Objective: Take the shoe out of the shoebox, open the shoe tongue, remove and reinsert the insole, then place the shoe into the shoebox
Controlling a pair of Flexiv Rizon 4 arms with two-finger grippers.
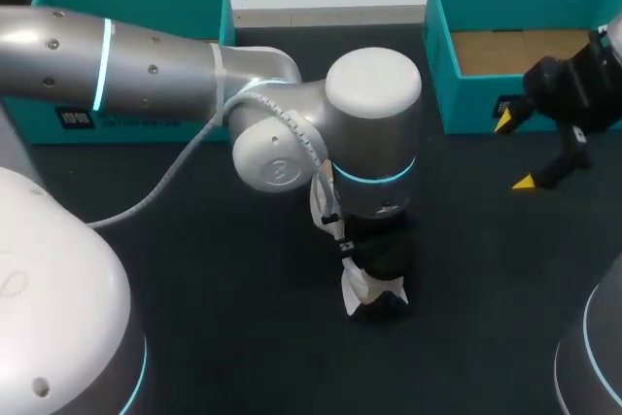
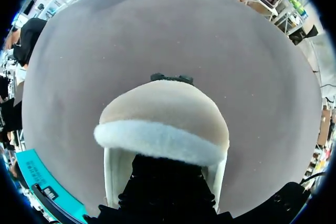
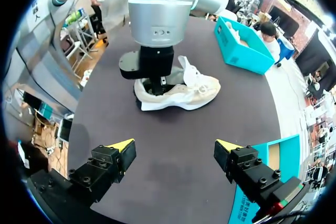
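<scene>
The shoe (image 3: 191, 92) is out of the box and lies on its sole near the middle of the table (image 3: 173, 127), well apart from both teal boxes. My left gripper (image 3: 156, 83) comes straight down into the shoe's opening at the heel end. Its tips are hidden inside, so I cannot tell whether it has hold of anything there. My right gripper (image 3: 175, 148) hangs off to the side near the right-hand shoebox (image 1: 515, 2), spread wide and holding nothing. The main hazard, as I judge it, is that nothing holds the shoe down. If the left arm pulls up on the insole or the lining, the whole shoe may lift, tip onto its side or slide across the table instead of giving up the insole. A loose lace could also catch on the left gripper as it withdraws. Bringing the right gripper in late or off line could knock the toe round. The shoe's long axis runs away from me. The heel is nearest me and the toe points toward the far edge, on the side of the left-hand box (image 3: 239, 45).
</scene>
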